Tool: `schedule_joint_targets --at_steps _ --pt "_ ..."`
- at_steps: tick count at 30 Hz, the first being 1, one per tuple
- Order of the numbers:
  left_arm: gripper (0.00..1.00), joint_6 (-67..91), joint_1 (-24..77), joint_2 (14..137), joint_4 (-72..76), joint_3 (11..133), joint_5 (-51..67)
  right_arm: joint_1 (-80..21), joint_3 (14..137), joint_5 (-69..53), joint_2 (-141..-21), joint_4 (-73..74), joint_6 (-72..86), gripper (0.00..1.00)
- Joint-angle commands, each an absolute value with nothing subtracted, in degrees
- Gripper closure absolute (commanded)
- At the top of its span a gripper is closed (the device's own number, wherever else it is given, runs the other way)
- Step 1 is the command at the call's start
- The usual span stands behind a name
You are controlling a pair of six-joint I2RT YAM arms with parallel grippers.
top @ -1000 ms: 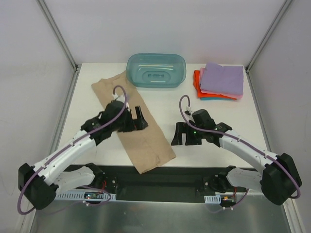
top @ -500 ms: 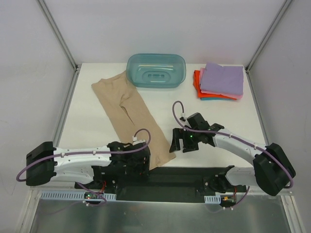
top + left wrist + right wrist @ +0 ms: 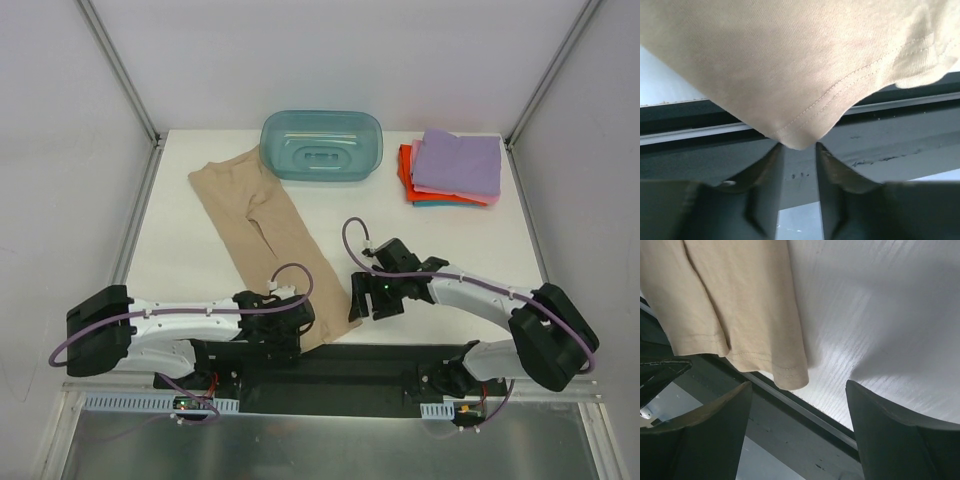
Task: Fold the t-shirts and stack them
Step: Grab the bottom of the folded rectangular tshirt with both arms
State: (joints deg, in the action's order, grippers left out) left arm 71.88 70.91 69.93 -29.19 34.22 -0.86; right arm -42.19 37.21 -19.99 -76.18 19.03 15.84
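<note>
Tan t-shirt [image 3: 270, 225] corner at left fingers [image 3: 760, 175] — narrowly parted, right fingers [image 3: 705, 440] spread wide

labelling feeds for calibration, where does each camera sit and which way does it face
Top external: above and behind the bases, looking down on the table, tan t-shirt, both arms.
Left wrist: on the left arm, facing the shirt's near hem corner past the left end effector.
Right wrist: on the right arm, facing the hem's other corner between the open right end effector.
Shared: the tan t-shirt's near hem.
</note>
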Motion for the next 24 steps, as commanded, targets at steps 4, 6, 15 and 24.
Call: schedule_joint_targets --at_steps 4,6,15,24 --pt "0.93 70.40 71.37 73.04 -31.81 36.30 -1.14 -42.80 37.27 -19.95 -80.76 14.42 17.58 0.39" --pt "1.00 69.26 71.46 72.60 -32.52 37.00 -1.05 -42.98 37.09 -22.22 -82.70 12.75 18.71 0.51" --pt "1.00 65.74 71.37 66.54 -33.49 39.81 -1.14 -44.30 37.53 -23.73 -78.32 12.12 18.72 0.98" --pt "1.00 64.34 68.56 57.75 -36.21 39.55 -9.83 -44.47 43.93 -20.66 -76.02 15.29 17.14 0.99"
